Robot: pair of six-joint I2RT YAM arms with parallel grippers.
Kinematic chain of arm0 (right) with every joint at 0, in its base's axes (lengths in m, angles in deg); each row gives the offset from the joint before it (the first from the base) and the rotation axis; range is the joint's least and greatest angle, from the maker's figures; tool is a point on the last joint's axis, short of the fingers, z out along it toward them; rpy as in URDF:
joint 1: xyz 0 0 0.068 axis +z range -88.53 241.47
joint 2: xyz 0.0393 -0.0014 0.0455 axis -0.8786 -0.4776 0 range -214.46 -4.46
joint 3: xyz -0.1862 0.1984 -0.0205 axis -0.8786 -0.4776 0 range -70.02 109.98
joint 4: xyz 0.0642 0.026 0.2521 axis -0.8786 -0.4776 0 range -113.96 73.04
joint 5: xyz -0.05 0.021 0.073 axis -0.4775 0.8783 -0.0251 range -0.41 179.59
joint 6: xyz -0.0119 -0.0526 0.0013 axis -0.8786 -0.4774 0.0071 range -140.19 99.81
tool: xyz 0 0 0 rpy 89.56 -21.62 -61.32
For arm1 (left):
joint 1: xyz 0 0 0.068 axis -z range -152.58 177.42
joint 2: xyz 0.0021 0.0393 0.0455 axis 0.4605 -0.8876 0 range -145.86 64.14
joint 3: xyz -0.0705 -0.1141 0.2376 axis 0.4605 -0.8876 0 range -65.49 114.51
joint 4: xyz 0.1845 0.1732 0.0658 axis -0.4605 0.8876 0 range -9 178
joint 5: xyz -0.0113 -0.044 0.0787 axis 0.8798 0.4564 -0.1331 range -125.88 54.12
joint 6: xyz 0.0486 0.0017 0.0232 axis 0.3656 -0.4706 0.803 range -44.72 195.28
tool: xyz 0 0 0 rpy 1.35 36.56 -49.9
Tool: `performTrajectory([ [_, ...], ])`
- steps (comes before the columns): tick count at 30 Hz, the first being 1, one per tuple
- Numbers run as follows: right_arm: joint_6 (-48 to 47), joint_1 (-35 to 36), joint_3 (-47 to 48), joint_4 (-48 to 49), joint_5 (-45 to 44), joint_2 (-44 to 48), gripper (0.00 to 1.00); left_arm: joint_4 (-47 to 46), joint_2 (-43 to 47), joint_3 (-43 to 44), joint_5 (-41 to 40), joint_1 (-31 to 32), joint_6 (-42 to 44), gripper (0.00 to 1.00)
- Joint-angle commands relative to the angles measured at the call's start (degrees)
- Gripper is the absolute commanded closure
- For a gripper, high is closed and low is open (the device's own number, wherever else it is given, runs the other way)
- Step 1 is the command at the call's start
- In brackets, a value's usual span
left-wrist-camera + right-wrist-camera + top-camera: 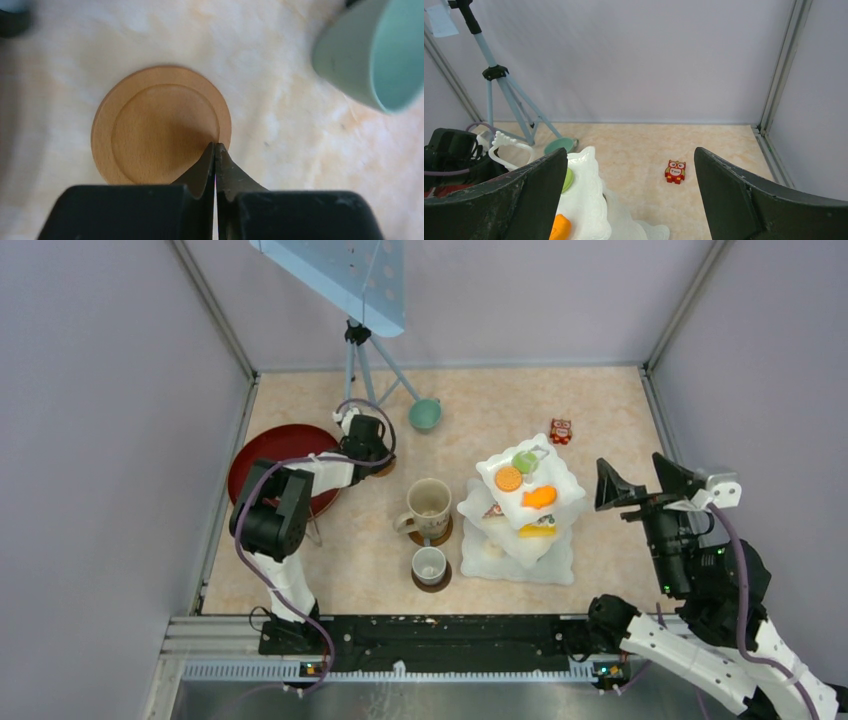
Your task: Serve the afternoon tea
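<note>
Black left claw (215, 148) clenched shut, tips over near-right rim of round brown wooden coaster (155, 125) (grip on rim unclear); pale teal mug (370, 50) well apart.

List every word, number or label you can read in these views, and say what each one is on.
"Two": printed on the belly of the red owl figure, read from the right wrist view.
In the top view the same print is too small to read.
Nothing else shows any lettering.
</note>
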Motion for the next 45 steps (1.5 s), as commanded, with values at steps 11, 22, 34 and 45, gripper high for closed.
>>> performTrajectory([
  [11, 1.2, 0.7, 1.6, 0.1, 0.1, 1.7, 0.05, -5.2, 1.8, -4.4, 24.8, 8.2, -4.1, 0.93],
  [22, 1.7, 0.7, 2.3, -1.3, -0.4, 2.0, 0.05, -7.3, -0.9, -0.9, 27.3, 9.9, -2.2, 0.93],
  [34, 1.3, 0.7, 2.5, -1.5, -0.8, 2.4, 0.05, -5.5, -4.2, 5.3, 30.7, 9.5, 1.0, 0.89],
  [45, 1.3, 0.7, 1.7, -1.2, -1.0, 2.9, 0.05, 5.5, 9.8, 4.2, 22.1, 5.1, 13.6, 0.40],
])
